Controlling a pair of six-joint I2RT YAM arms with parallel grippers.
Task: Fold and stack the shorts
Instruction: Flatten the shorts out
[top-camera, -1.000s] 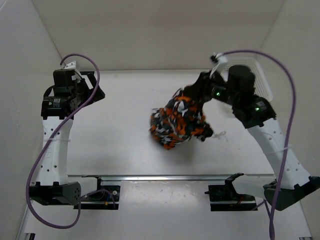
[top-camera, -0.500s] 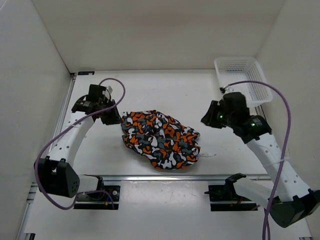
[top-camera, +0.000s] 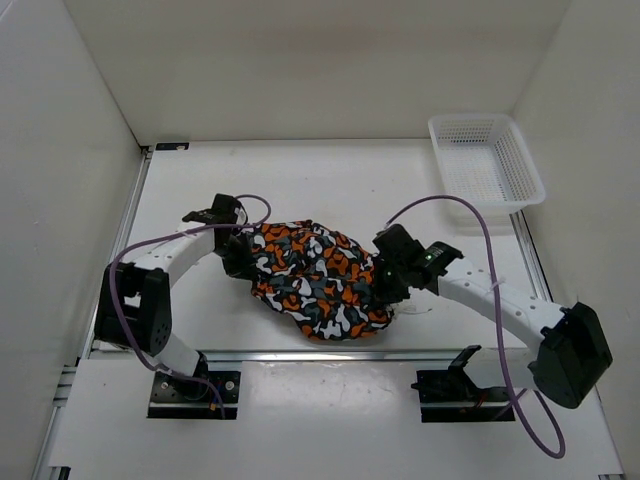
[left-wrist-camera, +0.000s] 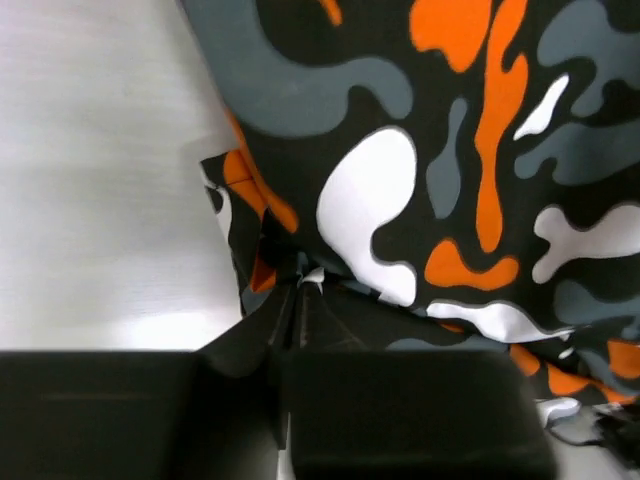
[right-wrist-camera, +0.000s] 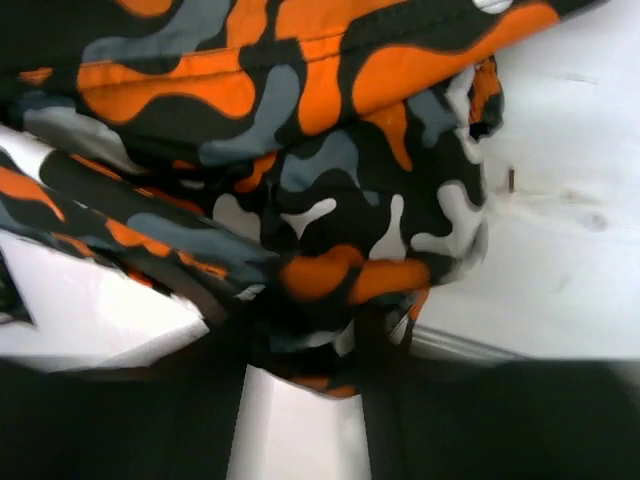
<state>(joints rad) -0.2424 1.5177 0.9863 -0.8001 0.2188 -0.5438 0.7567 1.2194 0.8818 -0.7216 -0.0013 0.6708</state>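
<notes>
We have the left tool clamped on one edge of the shorts, which lie on the surface between both tools, and the right tool straddles the opposite edge, gripping or not we cannot tell, probably to pull them flat for folding.

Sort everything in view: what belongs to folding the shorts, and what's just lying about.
In the job:
shorts
left gripper, at their left edge
right gripper, at their right edge

Lying about:
basket, at the table's far right corner
</notes>
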